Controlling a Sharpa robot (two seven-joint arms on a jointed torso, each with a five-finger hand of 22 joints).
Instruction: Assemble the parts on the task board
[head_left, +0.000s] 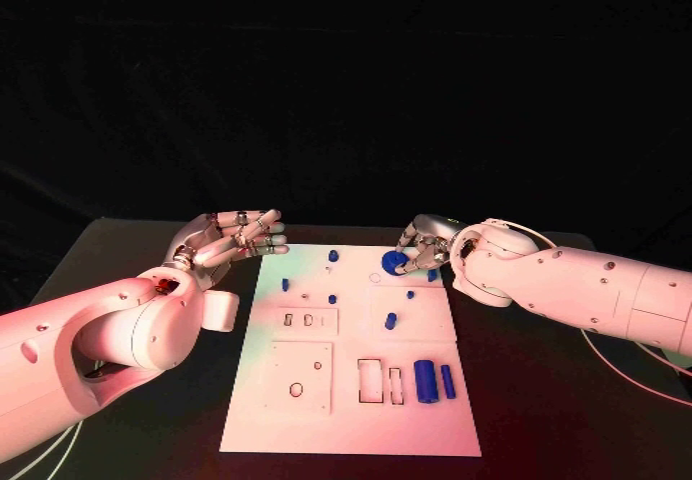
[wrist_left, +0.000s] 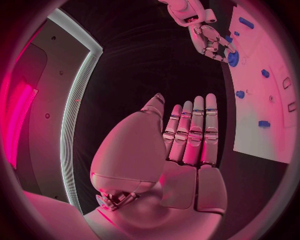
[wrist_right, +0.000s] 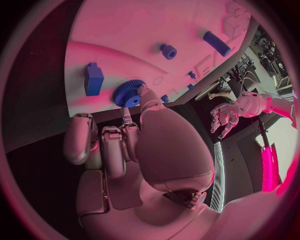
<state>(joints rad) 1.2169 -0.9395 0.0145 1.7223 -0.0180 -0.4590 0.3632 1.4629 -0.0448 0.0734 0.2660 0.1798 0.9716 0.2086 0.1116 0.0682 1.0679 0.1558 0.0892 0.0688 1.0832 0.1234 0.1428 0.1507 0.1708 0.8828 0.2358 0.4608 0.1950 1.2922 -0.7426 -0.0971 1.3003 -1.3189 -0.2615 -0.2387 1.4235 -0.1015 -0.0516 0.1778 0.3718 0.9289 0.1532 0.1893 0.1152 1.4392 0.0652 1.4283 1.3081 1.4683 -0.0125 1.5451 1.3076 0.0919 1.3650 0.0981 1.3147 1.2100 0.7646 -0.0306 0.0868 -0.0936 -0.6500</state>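
blue gear (head_left: 394, 262) half hidden under right hand (head_left: 427, 243) (grip unclear), far small parts (head_left: 333, 256) too small to identify

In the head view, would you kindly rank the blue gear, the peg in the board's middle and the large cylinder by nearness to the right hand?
1. Blue gear: at the right hand's fingertips, far edge of the board.
2. Peg: mid-board, nearer the robot.
3. Large cylinder: lying in the board's near right part.
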